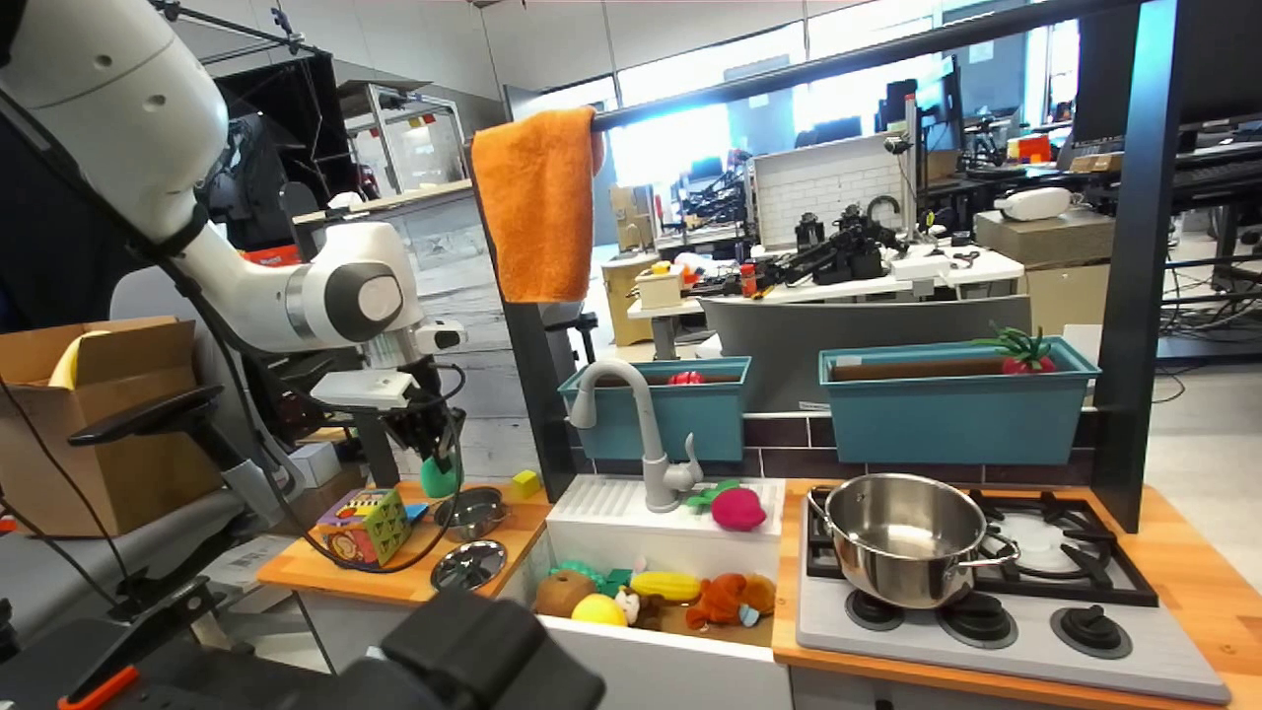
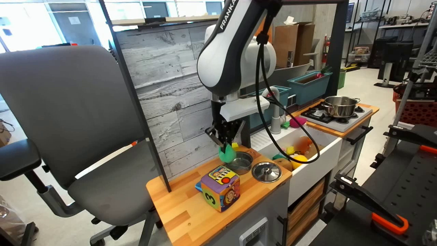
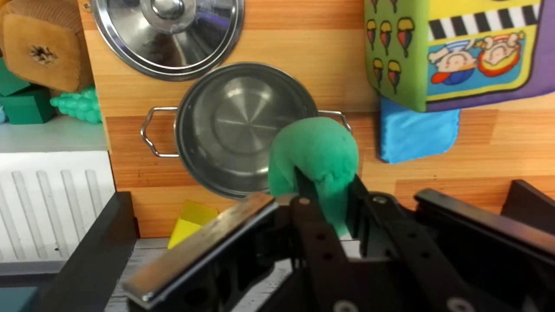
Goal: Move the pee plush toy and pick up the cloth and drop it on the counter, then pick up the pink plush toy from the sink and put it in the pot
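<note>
Green plush toy (image 3: pixel 318 138) is in the Robotiq gripper (image 3: pixel 330 184), jaws narrow, clamped on it. Both are above the wooden counter (image 2: pixel 181 210); in the wrist view the toy covers part of the rim of a small 2-handled steel pot (image 3: pixel 217 112). Rim contact: can't tell. Steel lid (image 3: pixel 173 47) just beside that small pot, yellow block (image 3: pixel 193 219) near it. Soft activity cube (image 2: pixel 220 193) on the same slab, blue fabric flap (image 3: pixel 416 134) showing at its edge.

Next over, white sink (image 1: pixel 680 656): toy corn (image 1: pixel 666 586), orange plush (image 1: pixel 720 600), other toys inside. Pink plush toy (image 1: pixel 737 510) is on the sink's back ledge, near the base of the grey faucet (image 1: pixel 655 463). Orange cloth (image 1: pixel 537 212) hangs over the end of a black rail (image 1: pixel 789 77). Stainless pot (image 1: pixel 892 572) on the 3-knob cooktop (image 1: pixel 1030 643), well apart from the gripper. 2 teal planters (image 1: pixel 951 419) behind.
</note>
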`<act>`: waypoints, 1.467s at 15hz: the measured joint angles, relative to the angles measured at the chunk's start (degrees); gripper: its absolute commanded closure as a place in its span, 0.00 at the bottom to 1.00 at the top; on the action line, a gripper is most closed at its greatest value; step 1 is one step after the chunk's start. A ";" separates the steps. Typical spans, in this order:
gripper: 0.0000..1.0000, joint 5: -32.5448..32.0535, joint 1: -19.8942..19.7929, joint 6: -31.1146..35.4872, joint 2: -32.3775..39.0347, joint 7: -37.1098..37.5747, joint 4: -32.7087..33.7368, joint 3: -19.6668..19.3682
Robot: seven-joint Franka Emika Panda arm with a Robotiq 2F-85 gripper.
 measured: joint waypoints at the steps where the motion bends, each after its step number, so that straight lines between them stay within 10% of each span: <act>1: 0.95 -0.78 0.32 0.10 -0.20 -0.04 -0.02 0.00; 10: 0.95 -3.65 1.37 3.37 0.58 -4.45 0.69 2.29; 11: 0.56 -3.65 1.37 3.59 0.81 -4.95 0.89 2.48; 19: 0.03 -3.80 1.40 4.46 2.60 -5.16 3.63 1.59; 22: 0.00 -3.81 1.36 4.47 2.60 -5.08 4.29 1.32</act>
